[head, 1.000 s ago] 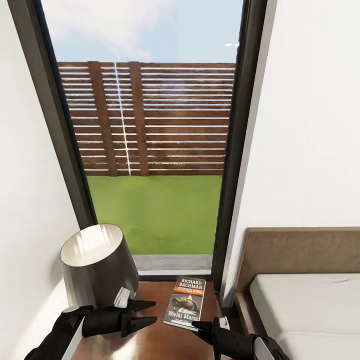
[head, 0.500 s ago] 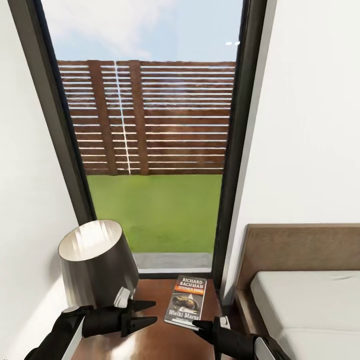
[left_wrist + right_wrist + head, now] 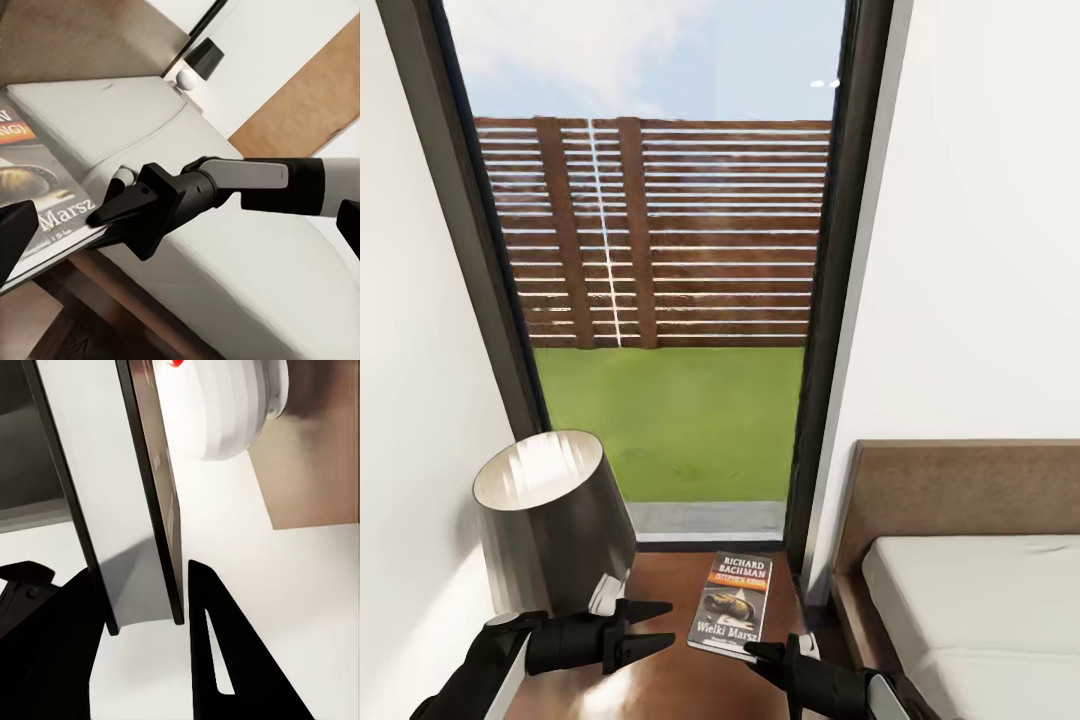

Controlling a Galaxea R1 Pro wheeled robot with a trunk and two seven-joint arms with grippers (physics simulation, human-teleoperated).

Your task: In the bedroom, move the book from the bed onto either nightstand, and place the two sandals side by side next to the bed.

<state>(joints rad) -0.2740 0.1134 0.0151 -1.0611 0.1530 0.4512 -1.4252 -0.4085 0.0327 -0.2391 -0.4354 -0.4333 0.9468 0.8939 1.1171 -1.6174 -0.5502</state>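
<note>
Paperback book with a dark cover, white "RICHARD BACHMAN" lettering and an orange band [image 3: 732, 604] lies flat on the glossy reddish-brown nightstand [image 3: 670, 670], bottom centre of the head view, its long axis running toward the tall dark-framed window [image 3: 660, 280], title end nearest to me. My right gripper [image 3: 752, 651] touches its near edge; my right wrist view shows the fingers spread around that thin edge [image 3: 154, 510]. My left gripper [image 3: 660, 625] hangs open and empty beside the grey metallic lampshade [image 3: 550, 515]. My left wrist view adds the pale mattress bed [image 3: 225, 247] beyond.

We see white walls [image 3: 970, 250], a tall dark-framed window [image 3: 840, 300], behind it a green lawn [image 3: 670, 420], a brown slatted fence [image 3: 660, 235], pale blue sky [image 3: 660, 60], bright daylight
</note>
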